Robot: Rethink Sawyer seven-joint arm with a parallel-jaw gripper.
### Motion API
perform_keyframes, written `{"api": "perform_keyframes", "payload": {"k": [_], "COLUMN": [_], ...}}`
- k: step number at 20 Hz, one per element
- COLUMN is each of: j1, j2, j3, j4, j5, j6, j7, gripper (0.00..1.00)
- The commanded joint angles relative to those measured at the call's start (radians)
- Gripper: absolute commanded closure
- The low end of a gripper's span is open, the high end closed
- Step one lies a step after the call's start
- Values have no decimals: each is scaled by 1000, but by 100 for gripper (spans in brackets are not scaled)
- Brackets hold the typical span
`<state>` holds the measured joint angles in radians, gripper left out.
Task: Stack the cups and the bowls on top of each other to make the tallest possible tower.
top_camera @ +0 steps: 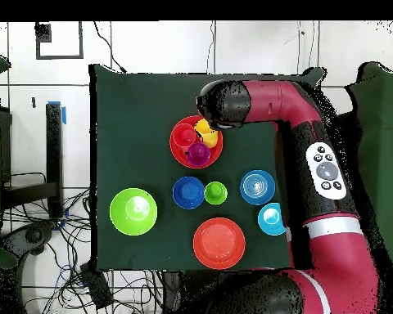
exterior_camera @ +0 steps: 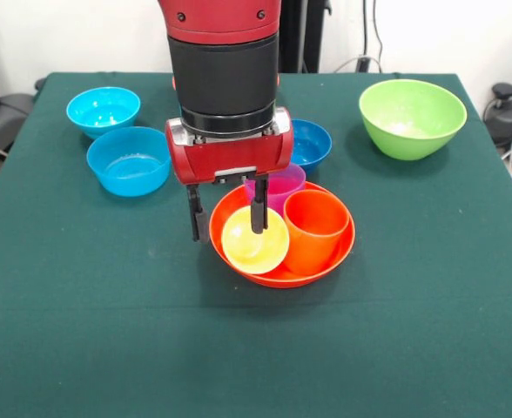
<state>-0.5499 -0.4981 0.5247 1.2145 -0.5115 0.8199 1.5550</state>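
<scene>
My gripper (exterior_camera: 227, 218) is open above the left side of a large orange bowl (exterior_camera: 334, 257). One finger (exterior_camera: 258, 213) hangs in front of the mouth of the yellow cup (exterior_camera: 254, 244); the other is outside the bowl's left rim. The yellow cup lies tilted in the bowl, mouth toward the camera. The orange cup (exterior_camera: 315, 228) stands upright beside it and the purple cup (exterior_camera: 278, 185) sits behind. From overhead the bowl (top_camera: 180, 151) holds the yellow cup (top_camera: 205, 128), orange cup (top_camera: 183, 136) and purple cup (top_camera: 199, 153). The green cup (top_camera: 215, 193) stands apart.
Two light blue bowls (exterior_camera: 104, 109) (exterior_camera: 129, 159) sit at the left, a dark blue bowl (exterior_camera: 313, 144) behind the gripper, and a lime green bowl (exterior_camera: 411, 116) at the right. The overhead view shows a second orange bowl (top_camera: 219, 243) near the robot's base.
</scene>
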Motion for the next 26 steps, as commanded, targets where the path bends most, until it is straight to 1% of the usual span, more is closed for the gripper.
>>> {"api": "perform_keyframes", "payload": {"k": [1,8,15,23,26], "j1": [14,47,52,48,51], "j2": [14,0,-1,-2,3], "j3": [-6,-54,-75,-79,-83], "j4": [35,14,26,44,36], "j5": [-58,-88,-80,-73,-68], "j6": [30,50,67,53,73], "j7": [-141,-103,-89,-80,-81], "gripper": [0,0,0,0,0]}}
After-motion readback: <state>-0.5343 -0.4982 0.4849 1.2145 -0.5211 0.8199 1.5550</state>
